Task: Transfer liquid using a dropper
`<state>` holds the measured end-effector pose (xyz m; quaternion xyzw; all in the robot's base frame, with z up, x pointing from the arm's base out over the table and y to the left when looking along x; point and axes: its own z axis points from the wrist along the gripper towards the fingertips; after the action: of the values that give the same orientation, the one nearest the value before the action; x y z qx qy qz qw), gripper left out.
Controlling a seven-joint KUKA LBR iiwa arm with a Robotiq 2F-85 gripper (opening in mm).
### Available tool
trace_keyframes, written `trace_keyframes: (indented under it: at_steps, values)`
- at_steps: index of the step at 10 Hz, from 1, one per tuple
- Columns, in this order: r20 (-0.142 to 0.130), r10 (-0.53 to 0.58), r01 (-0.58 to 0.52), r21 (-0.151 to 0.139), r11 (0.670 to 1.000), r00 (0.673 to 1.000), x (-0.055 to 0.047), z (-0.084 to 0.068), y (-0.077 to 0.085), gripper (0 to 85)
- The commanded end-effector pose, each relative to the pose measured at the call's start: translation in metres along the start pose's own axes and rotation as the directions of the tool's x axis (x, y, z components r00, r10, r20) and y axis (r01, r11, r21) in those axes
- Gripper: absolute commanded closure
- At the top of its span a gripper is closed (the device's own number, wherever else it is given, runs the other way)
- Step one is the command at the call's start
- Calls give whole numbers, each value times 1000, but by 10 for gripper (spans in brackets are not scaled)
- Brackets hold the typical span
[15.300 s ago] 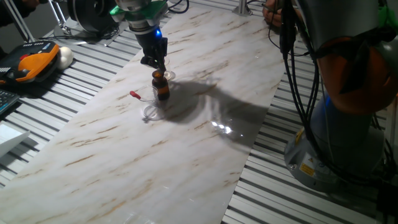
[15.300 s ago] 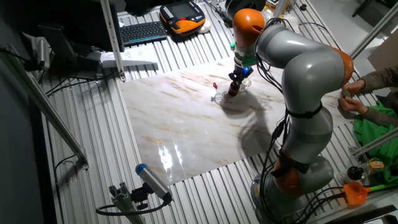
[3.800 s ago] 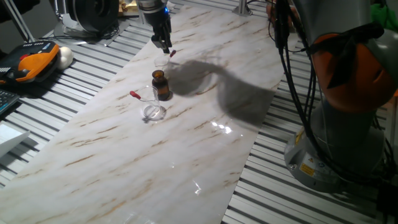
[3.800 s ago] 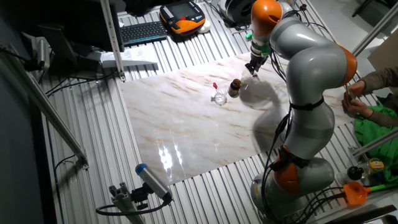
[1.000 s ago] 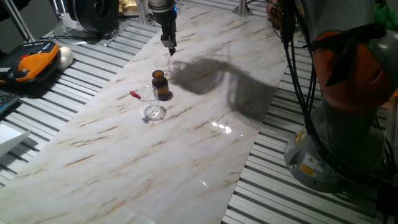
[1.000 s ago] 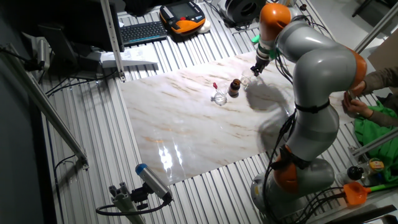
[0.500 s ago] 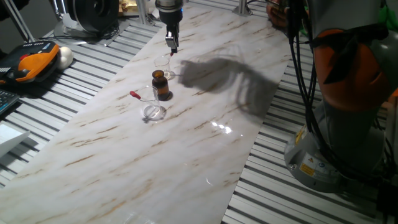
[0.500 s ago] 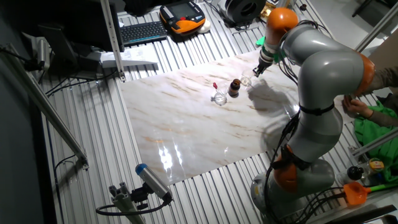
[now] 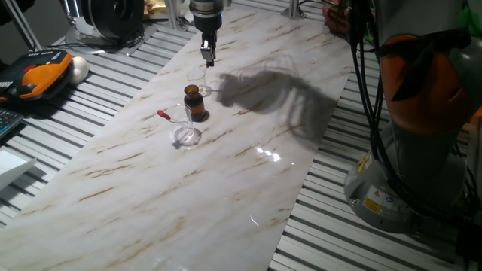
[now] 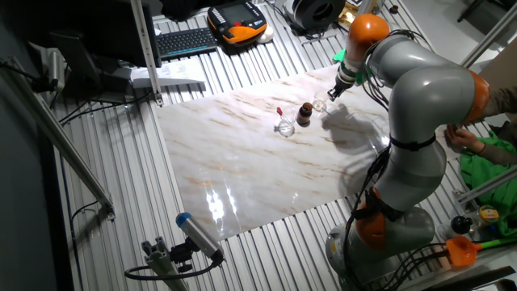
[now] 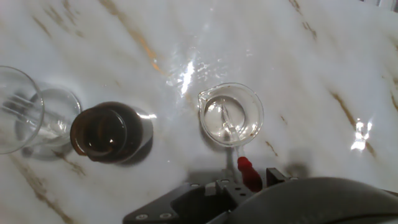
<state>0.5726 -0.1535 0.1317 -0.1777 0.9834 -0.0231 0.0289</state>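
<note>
Claw has drifted slightly right in the last second, part open and empty above the red-bulbed dropper, which rests in the small beaker. Count: one amber bottle, two beakers, a spare dropper in the other beaker.

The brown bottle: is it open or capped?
Open. In the hand view the bottle shows a round, dark, uncovered mouth from above, and no cap sits on it in either fixed view.
</note>
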Motion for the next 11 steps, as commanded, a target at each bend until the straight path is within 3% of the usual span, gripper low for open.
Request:
trace_keyframes:
  at_steps: [1, 4, 6, 9, 11]
  values:
    - [3, 0, 0, -4, 1000, 1000, 0, 2, 0, 510]
    - [24, -1, 2, -12, 1000, 1000, 0, 6, 0, 510]
    - [57, 6, -5, -30, 1000, 998, 1, 5, 0, 510]
    - [107, -2, 5, -32, 999, 994, 1, 4, 1, 510]
    - [116, -1, 5, -30, 1000, 993, -1, 3, 2, 510]
